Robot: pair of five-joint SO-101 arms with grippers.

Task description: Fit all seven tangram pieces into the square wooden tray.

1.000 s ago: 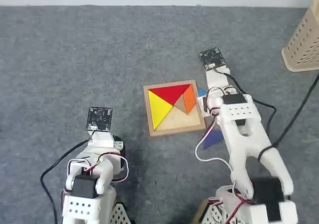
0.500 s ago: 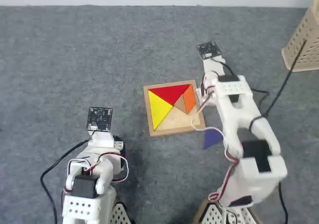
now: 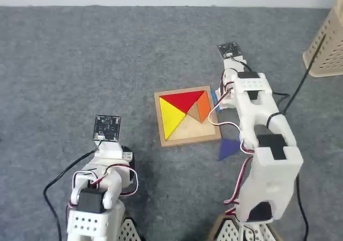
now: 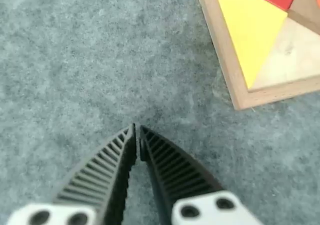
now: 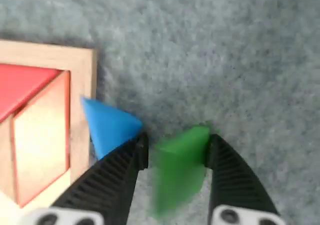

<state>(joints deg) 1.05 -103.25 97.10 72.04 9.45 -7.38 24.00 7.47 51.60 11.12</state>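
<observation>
Grey carpet (image 3: 80,53) lies open ahead of both grippers. The wooden tray (image 3: 190,141), part filled, sits just beside the right gripper (image 5: 176,145), with 1 rim edge nearest. Its jaws clasp the green piece (image 5: 182,165). The blue piece (image 5: 107,122) lies just beside 1 finger, along the rim's outer edge. The left gripper (image 4: 138,131) is almost closed and empty, with the tray's corner ahead of it.

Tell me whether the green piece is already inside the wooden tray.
No, the green piece is at the right gripper over the grey carpet, outside the rim of the wooden tray.
</observation>
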